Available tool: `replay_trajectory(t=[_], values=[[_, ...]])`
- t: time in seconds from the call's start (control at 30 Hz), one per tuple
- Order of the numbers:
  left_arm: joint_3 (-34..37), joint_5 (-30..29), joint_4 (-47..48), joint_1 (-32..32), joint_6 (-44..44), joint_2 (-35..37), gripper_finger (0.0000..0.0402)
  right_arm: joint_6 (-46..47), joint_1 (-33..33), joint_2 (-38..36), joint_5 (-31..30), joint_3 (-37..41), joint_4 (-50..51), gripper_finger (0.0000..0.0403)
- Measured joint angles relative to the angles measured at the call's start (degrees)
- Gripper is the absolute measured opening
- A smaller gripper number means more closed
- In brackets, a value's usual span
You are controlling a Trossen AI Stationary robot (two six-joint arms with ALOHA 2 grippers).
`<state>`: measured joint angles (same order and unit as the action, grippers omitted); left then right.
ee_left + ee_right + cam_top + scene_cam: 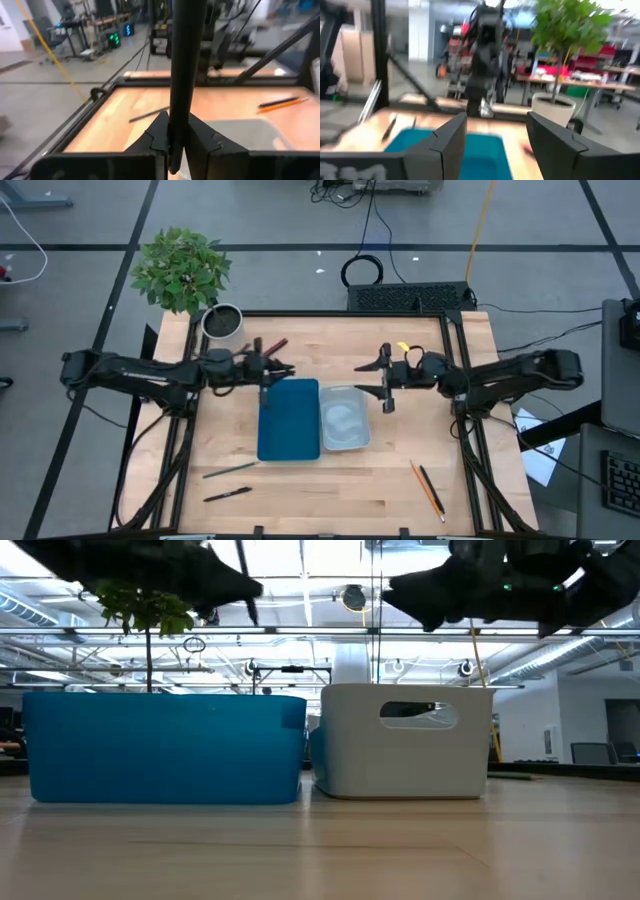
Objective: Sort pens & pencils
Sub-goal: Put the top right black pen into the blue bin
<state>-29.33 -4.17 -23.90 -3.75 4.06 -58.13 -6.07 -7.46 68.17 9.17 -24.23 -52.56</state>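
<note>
Left claw (268, 370) clamping pen (184, 75) over blue tray (289, 425) edge

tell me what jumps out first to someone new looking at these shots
Two bins sit side by side mid-table: a deep blue plastic bin and a pale grey one. Above the blue bin's far edge, the left gripper clamps a slim dark pen, while the right gripper hangs open nearby.

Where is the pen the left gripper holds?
High view: the pen hangs in the left gripper over the blue tray's far edge, left of the white bin.
</note>
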Motion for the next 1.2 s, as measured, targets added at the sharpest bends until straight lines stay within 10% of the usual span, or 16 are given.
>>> replay_trajectory(t=[0.53, 1.2], values=[[5.81, 2.53, 1.04, 0.42, -4.63, 6.1, 0.0035, -4.54, 0.06, -8.08, -0.15, -0.02, 14.56, 0.0181], [-20.17, -3.55, 52.03, 11.37, -0.92, -30.24, 0.0035, -5.22, 0.06, -8.08, -0.33, -0.02, 14.89, 0.018]])
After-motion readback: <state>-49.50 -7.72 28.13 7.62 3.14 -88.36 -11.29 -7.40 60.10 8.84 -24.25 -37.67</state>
